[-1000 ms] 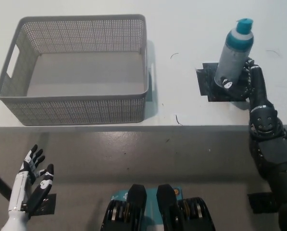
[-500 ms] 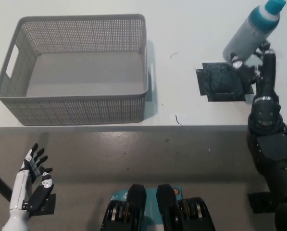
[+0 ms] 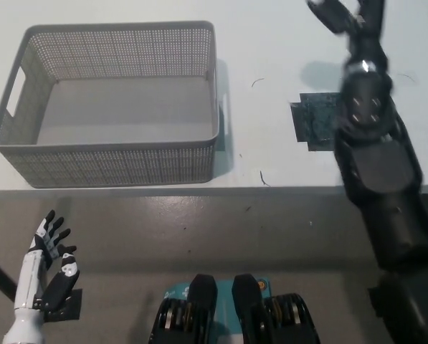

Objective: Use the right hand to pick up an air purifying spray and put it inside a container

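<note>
My black right arm reaches up over the white table (image 3: pixel 271 43), and the right hand (image 3: pixel 358 20) is blurred at the picture's top edge. Only a grey end of the air purifying spray (image 3: pixel 327 10) shows in that hand; the rest is cut off by the frame. The hand is high above the black tape patch (image 3: pixel 312 123), to the right of the container. The container, a grey perforated basket (image 3: pixel 113 156), stands at the table's left with nothing in it. My white left hand (image 3: pixel 45 269) rests open at the lower left, below the table's edge.
The table's front edge (image 3: pixel 199 188) runs across the middle of the picture, with grey floor (image 3: pixel 221 229) below it. A patch of black tape (image 3: pixel 70 304) lies on the floor by the left hand.
The right hand has lifted the spray off the black tape patch and carried it up, so most of the bottle has left the picture. The left hand has stayed in place.
</note>
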Tool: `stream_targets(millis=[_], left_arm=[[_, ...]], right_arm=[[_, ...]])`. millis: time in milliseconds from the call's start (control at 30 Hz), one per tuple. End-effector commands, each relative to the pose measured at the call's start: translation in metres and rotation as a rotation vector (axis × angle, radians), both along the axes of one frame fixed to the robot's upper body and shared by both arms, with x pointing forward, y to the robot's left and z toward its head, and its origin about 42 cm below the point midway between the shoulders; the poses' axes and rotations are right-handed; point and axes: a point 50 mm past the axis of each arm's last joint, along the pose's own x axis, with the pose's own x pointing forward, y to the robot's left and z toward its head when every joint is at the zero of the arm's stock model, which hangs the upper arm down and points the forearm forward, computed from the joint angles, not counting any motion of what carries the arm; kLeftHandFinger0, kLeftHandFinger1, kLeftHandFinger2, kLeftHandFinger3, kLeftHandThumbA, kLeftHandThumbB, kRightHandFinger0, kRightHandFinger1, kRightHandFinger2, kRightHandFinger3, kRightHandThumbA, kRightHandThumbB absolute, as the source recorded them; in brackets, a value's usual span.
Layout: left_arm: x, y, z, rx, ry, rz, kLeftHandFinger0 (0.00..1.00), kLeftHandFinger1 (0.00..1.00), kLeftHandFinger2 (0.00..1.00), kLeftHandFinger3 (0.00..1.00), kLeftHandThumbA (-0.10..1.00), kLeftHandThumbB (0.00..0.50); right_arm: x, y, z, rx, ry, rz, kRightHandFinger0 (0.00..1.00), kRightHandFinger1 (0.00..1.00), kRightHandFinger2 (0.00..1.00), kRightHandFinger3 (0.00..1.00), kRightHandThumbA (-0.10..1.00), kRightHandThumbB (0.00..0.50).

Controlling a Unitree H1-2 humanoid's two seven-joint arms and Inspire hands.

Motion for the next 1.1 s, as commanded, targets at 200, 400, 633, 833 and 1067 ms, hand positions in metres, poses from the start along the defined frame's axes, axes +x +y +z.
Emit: stream_targets(millis=[200,400,633,833,1067], left_arm=[[0.008,0.0,0.014,0.044,-0.049,-0.01,0.78,0.89,0.98,1.0,-0.08,0.216],[0.01,-0.008,0.018,0.045,-0.041,-0.032,0.83,0.91,1.0,1.0,-0.07,0.204],[0.013,-0.011,0.018,0.04,-0.052,-0.027,0.79,0.89,0.96,1.0,-0.1,0.198],[0.014,-0.009,0.021,0.045,-0.056,-0.037,0.82,0.91,0.97,1.0,-0.1,0.191],[0.015,-0.009,0.022,0.05,-0.053,-0.033,0.8,0.9,0.96,1.0,-0.1,0.206]], right_arm=[[-0.008,0.106,0.056,-0.124,-0.051,0.208,0.33,0.31,0.39,0.4,-0.1,0.439],[-0.007,0.147,0.007,-0.238,0.053,0.262,0.32,0.31,0.37,0.38,-0.1,0.434],[-0.011,0.164,-0.055,-0.238,0.219,0.312,0.33,0.36,0.43,0.44,-0.1,0.403],[-0.013,0.162,-0.079,-0.219,0.28,0.314,0.42,0.37,0.42,0.45,-0.1,0.389],[-0.01,0.158,-0.083,-0.242,0.298,0.344,1.0,1.0,1.0,1.0,0.35,0.5]])
